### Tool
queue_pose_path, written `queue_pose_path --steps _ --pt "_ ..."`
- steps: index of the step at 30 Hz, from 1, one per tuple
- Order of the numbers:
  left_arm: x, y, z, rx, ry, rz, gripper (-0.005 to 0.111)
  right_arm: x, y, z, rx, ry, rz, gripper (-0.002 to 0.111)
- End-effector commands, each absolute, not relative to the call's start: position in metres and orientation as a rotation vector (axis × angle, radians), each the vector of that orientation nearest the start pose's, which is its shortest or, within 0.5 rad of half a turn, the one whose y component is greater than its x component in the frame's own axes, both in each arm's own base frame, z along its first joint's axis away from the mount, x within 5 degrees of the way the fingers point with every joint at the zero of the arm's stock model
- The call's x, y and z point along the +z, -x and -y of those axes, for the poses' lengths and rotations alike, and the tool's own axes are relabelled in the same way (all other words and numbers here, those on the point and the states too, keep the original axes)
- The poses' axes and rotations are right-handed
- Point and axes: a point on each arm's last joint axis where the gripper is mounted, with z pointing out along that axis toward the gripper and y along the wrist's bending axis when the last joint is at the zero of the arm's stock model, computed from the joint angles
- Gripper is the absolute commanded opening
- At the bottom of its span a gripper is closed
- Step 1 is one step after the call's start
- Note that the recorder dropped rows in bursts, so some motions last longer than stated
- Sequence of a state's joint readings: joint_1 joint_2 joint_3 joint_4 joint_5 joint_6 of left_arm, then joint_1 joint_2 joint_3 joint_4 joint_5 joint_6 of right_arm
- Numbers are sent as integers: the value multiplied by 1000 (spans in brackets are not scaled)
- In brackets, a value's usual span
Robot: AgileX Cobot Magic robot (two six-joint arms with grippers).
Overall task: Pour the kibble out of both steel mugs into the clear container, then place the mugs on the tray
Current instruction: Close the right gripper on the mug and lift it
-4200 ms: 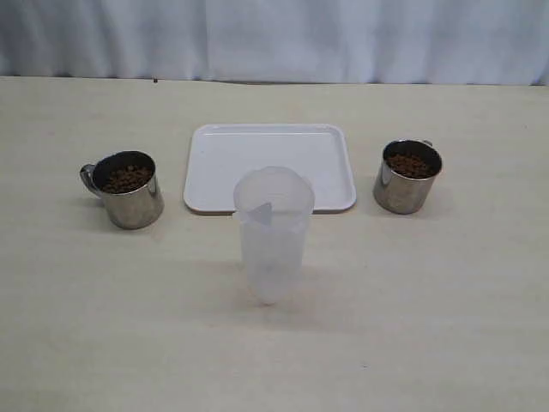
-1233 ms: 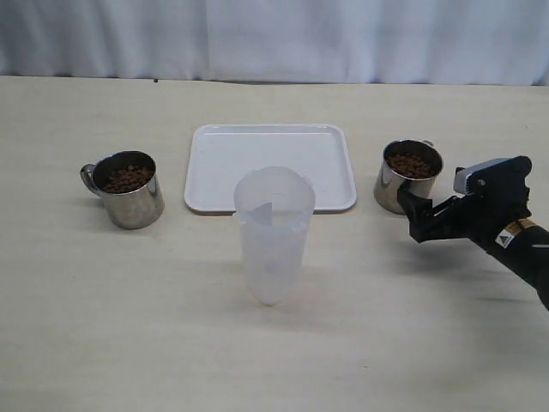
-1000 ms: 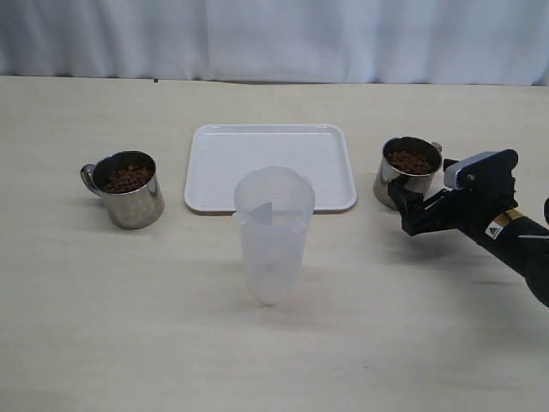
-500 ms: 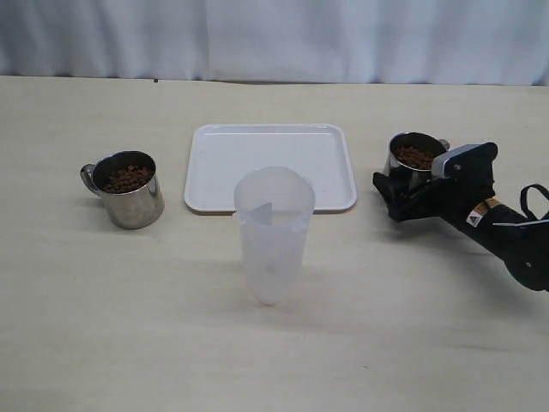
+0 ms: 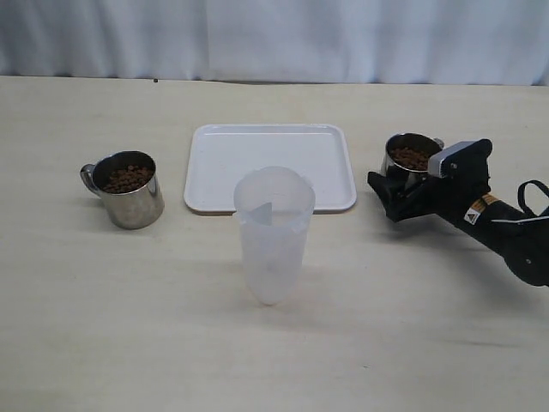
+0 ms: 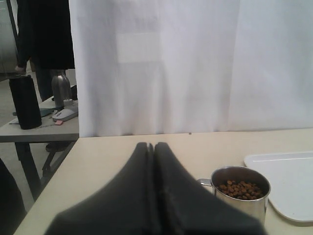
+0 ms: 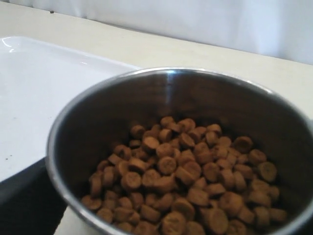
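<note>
Two steel mugs hold brown kibble. The left mug [image 5: 129,190] stands left of the white tray [image 5: 270,184]; its kibble [image 5: 127,178] shows inside. The right mug [image 5: 410,160] stands right of the tray. My right gripper [image 5: 396,190] is open, its jaws reaching round that mug's body from the near right. In the right wrist view the mug's rim [image 7: 161,73] and kibble [image 7: 186,171] fill the frame, with one dark finger [image 7: 24,200] beside the wall. The clear container [image 5: 273,233] stands upright in front of the tray. My left gripper [image 6: 151,146] is shut and holds nothing, short of the left mug [image 6: 239,200].
A white curtain [image 5: 274,39] hangs behind the table. In the left wrist view a side table [image 6: 44,129] beyond the table's edge carries a black cylinder [image 6: 25,100] and a steel bottle [image 6: 61,88]. The left arm does not show in the exterior view.
My right arm came in from the right and slid its open jaws leftward round the right mug. The right mug has shifted slightly back; the left mug, the container and the tray have stayed put.
</note>
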State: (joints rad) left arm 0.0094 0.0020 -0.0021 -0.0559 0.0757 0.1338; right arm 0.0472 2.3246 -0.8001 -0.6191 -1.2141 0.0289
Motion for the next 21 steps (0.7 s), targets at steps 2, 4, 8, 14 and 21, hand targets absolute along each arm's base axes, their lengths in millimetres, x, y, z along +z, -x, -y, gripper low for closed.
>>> queue_pose_path --steps 2,4,8,14,21 --pt "208 -56 0 62 -60 -1545 0 34 -347 -67 427 616 -1728 102" --pt "208 -56 0 62 -60 -1545 0 34 -348 -65 411 589 -1733 102" --pt "208 -56 0 62 -60 -1545 0 35 -349 -64 400 572 -1735 95" --pt "208 -56 0 62 -60 -1545 0 35 -351 -64 382 540 -1741 23" --pt "208 -56 0 62 -60 -1545 0 60 -342 -63 355 562 -1700 5"
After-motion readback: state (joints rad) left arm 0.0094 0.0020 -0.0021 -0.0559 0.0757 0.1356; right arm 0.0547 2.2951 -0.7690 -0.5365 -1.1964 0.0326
